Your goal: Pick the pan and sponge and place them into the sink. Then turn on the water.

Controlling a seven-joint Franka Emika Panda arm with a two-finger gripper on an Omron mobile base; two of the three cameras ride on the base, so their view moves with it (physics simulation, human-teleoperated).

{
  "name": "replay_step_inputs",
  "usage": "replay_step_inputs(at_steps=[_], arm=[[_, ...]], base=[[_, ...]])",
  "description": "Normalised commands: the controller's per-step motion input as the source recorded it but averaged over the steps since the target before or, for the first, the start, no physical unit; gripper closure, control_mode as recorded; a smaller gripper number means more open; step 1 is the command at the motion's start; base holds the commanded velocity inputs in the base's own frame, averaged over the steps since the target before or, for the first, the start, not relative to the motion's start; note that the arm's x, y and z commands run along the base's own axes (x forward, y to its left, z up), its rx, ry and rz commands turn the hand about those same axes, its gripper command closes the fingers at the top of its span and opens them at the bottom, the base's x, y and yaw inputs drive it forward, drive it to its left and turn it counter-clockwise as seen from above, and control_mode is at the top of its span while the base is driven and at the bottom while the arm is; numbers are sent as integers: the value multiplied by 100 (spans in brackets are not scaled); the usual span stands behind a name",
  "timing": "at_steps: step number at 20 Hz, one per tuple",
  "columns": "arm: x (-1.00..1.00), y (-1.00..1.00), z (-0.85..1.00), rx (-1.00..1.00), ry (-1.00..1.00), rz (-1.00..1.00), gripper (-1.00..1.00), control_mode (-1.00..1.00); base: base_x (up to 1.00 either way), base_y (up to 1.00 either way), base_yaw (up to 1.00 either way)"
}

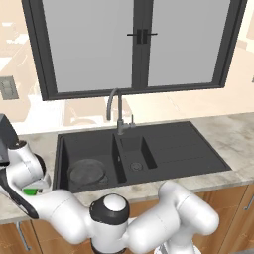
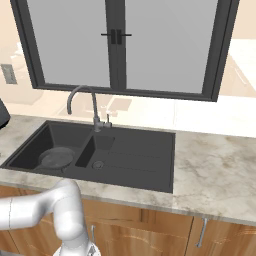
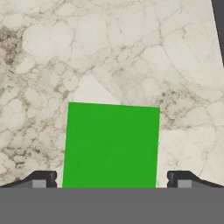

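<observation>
Your pan (image 1: 87,172) sits in the sink (image 1: 163,149) already — the sponge (image 3: 111,146) lies on the table (image 3: 131,52) between wide-open fingers (image 3: 46,179); water's off.

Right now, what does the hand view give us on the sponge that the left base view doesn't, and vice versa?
Hand view alone: the sponge seen from above, flat on the marble counter, and the open gripper with a fingertip on each side of it, not closed on it.
Left base view alone: the pan already in the sink's large basin, and the faucet with no water running.
Both: the green sponge on the counter, outside the sink.
</observation>
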Motion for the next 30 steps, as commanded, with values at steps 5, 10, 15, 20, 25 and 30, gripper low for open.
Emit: replay_step_inputs(at_steps=[5,10,15,20,25,30], arm=[[9,13,-24,0,-2,0,-100,-100],[7,10,-26,0,-1,0,100,-100],[4,8,-26,0,-1,0,100,-100],[1,6,-28,0,0,0,100,-100],[0,5,-28,0,0,0,100,-100],[-1,1,-2,0,-2,-1,100,-100]], base=[[0,0,0],[0,0,0],[0,0,0],[0,0,0],[0,0,0],[0,0,0]])
